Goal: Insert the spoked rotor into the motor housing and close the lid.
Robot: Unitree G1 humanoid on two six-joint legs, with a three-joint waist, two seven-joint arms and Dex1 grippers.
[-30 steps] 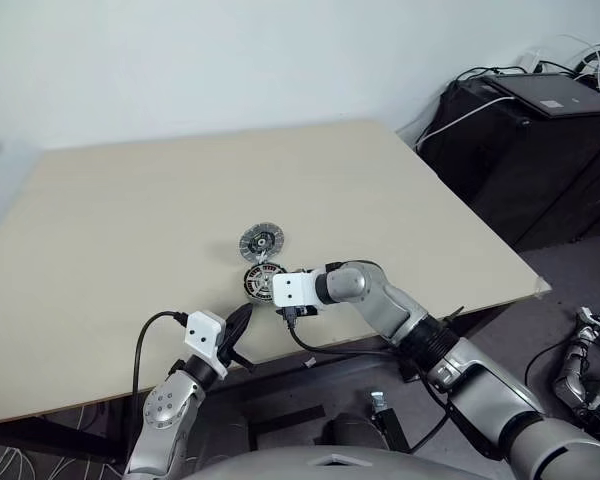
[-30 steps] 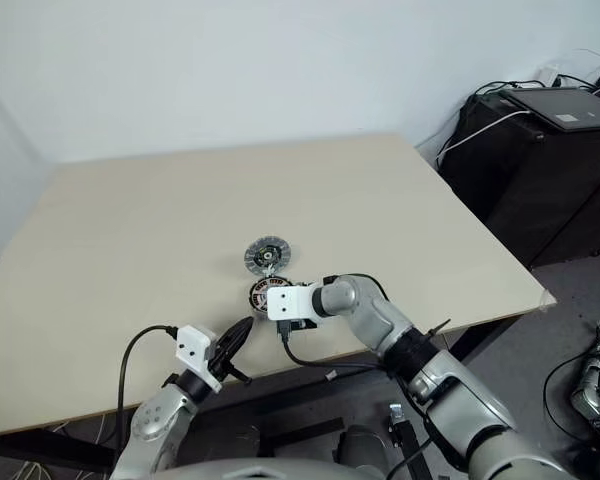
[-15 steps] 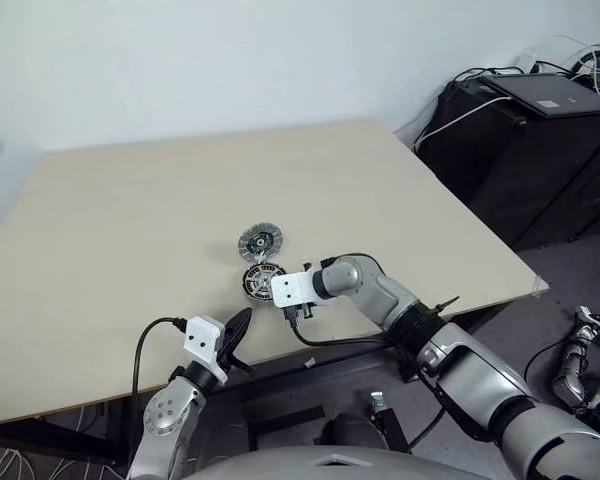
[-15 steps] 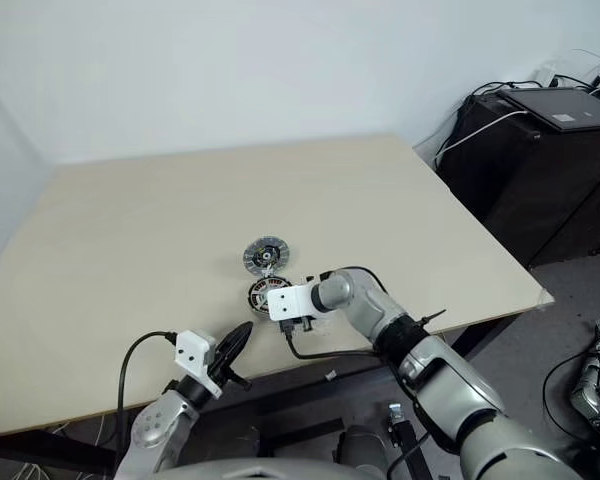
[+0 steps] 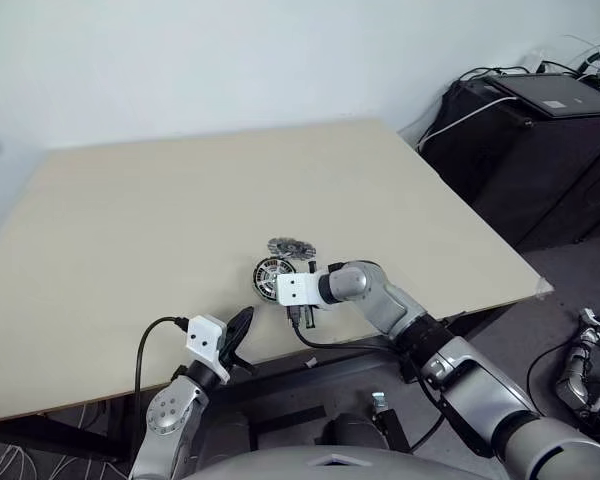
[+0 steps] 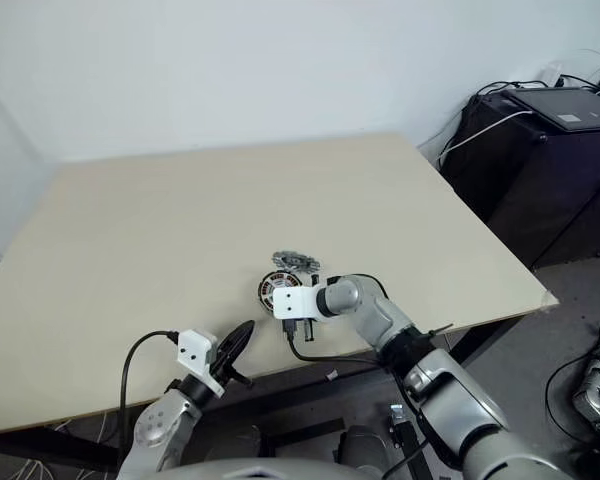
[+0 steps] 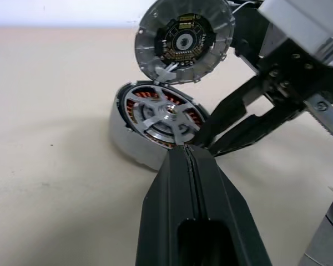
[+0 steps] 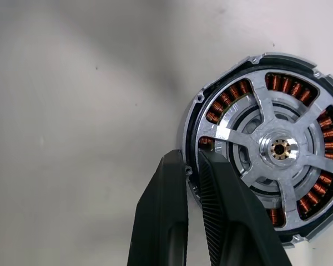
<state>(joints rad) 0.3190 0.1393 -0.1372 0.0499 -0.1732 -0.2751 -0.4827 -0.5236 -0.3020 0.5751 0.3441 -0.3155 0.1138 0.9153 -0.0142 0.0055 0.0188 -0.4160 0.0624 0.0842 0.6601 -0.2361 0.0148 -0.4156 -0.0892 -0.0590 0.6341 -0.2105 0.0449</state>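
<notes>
The motor housing (image 5: 274,272) lies near the table's front edge, copper windings showing, with the spoked rotor (image 8: 278,148) seated inside it. The lid (image 7: 184,40) stands tilted on its edge against the housing's far rim, its dark-centred face showing in the left wrist view. My right gripper (image 8: 191,162) reaches in from the right and is shut on the housing's rim, one finger outside and one inside. My left gripper (image 5: 245,318) hangs low over the table near its front edge, shut and holding nothing, pointing at the housing.
The beige table (image 5: 130,220) spreads wide behind and to both sides of the parts. A black cabinet (image 5: 540,140) with a laptop and cables stands beyond the table's right edge. A white wall lies behind.
The right gripper's fingers have come together on the housing's rim. The lid, lying flat before, has tipped up on its edge and shifted right with the housing. The left gripper has kept still.
</notes>
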